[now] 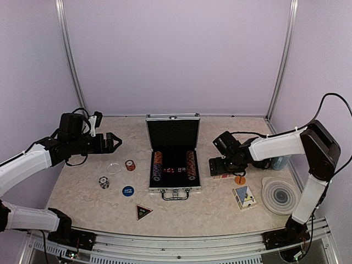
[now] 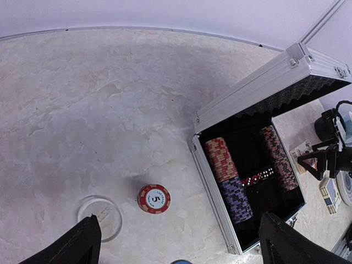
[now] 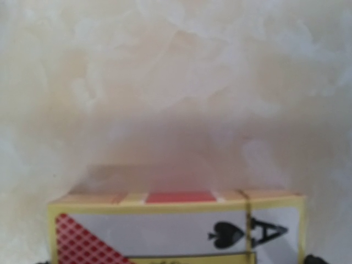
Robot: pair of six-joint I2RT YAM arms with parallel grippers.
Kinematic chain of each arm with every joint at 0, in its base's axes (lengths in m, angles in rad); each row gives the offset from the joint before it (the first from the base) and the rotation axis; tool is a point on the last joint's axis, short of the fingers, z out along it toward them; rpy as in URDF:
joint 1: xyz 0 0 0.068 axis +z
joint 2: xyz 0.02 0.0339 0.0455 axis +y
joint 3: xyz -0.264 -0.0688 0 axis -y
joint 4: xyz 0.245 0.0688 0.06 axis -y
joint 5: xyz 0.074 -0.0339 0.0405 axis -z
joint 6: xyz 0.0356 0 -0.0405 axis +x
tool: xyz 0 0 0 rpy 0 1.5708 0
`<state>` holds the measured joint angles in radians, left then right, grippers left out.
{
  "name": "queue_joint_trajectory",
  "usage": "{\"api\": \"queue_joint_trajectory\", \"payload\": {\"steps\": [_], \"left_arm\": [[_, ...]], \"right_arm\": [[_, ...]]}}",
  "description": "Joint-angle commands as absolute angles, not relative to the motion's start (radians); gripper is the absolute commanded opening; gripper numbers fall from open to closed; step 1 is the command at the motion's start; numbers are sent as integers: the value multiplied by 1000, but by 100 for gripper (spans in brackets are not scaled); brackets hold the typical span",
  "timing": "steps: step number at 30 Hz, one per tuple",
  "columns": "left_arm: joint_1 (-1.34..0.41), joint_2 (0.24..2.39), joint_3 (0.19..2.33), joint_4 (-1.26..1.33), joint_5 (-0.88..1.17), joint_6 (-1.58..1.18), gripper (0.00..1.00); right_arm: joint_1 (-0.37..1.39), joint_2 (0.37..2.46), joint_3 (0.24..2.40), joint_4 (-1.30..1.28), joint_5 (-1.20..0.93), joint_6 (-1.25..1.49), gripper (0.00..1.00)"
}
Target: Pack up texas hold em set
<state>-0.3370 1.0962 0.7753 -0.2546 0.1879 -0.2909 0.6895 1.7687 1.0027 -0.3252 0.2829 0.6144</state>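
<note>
The texas hold em set's silver case (image 1: 174, 190) stands open mid-table, with chip rows and red dice inside. Left of it lie a red chip stack (image 1: 130, 165), a clear round button (image 1: 113, 168), a dark chip stack (image 1: 104, 182), a blue button (image 1: 127, 191) and a black triangle (image 1: 143, 212). My left gripper (image 1: 113, 142) hovers open above them; its wrist view shows the red chip stack (image 2: 153, 198) and the case (image 2: 212, 181). My right gripper (image 1: 216, 166) is open and low over the red card deck (image 3: 176, 228), its jaws flanking the deck. An orange button (image 1: 240, 179) and a blue deck (image 1: 244, 197) lie nearby.
A round grey ringed coaster (image 1: 280, 193) lies at the right front. A pale-blue mug (image 1: 280, 162) stands behind the right arm. The case lid stands upright at the back. Enclosure walls close in the back and sides.
</note>
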Motion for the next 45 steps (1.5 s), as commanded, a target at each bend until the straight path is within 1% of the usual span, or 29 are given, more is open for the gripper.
{"api": "queue_joint_trajectory", "payload": {"steps": [1, 18, 24, 32, 38, 45], "left_arm": [[-332, 1101, 788, -224, 201, -299, 99], [-332, 1099, 787, -226, 200, -299, 99], [-331, 1098, 787, -226, 199, -300, 99], [-332, 1097, 787, -226, 199, -299, 99], [-332, 1095, 787, -226, 201, -299, 99], [-332, 1098, 787, -225, 201, -300, 99]], "right_arm": [[673, 1782, 986, -327, 248, 610, 99], [673, 1836, 975, -300, 235, 628, 99], [672, 1822, 961, -277, 226, 636, 99], [673, 1783, 960, -279, 255, 643, 94], [682, 1753, 1005, -321, 294, 642, 92], [731, 1737, 1102, -398, 360, 640, 92]]}}
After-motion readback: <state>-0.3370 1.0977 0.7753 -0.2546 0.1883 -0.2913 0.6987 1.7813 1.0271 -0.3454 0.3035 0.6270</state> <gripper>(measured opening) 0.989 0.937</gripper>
